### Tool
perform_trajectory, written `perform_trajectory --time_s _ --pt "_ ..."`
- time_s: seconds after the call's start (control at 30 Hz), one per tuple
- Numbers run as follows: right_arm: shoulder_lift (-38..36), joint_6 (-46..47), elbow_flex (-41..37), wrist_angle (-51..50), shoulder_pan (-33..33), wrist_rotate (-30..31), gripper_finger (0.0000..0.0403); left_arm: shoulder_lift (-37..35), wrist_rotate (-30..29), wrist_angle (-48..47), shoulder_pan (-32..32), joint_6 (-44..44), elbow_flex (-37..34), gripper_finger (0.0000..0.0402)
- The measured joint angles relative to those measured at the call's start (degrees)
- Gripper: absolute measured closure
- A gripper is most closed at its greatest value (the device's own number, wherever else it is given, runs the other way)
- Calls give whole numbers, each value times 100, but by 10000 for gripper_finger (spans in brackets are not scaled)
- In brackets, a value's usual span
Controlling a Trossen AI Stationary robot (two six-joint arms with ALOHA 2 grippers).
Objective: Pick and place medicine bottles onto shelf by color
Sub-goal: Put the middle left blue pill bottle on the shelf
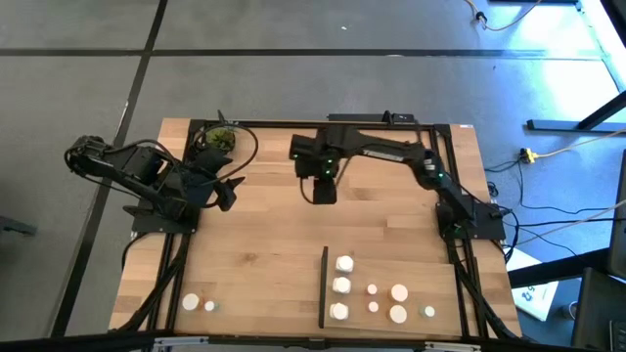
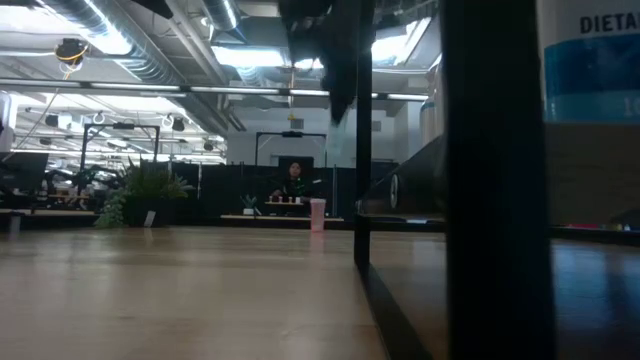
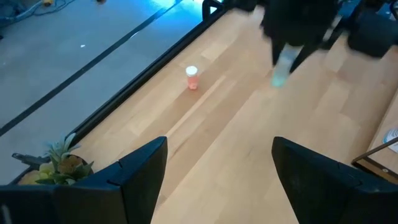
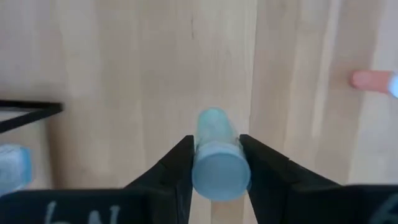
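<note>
Pale blue-green bottle (image 4: 216,163) clamped between right claw (image 4: 215,171) fingers, above tabletop; left claw (image 3: 214,180) apart.

two arms, two grippers: left gripper (image 1: 228,193), right gripper (image 1: 322,194). one shelf (image 1: 391,293) with one black upright strip (image 1: 324,286). bottles on shelf (image 1: 341,286): three large white in a column, two more large white, two small pink-topped, one small greenish. three bottles off shelf (image 1: 200,303). one pale blue bottle (image 4: 217,160) in right gripper. one potted plant (image 1: 221,138).
</note>
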Motion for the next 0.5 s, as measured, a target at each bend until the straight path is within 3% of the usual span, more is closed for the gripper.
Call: perform_trajectory --time_s 0.13,0.5 --pt "-548 359 -2 -385 149 512 281 0 -7 144 0 109 0 117" --pt "-1914 997 -74 -345 516 934 281 60 -63 581 0 114 -2 117"
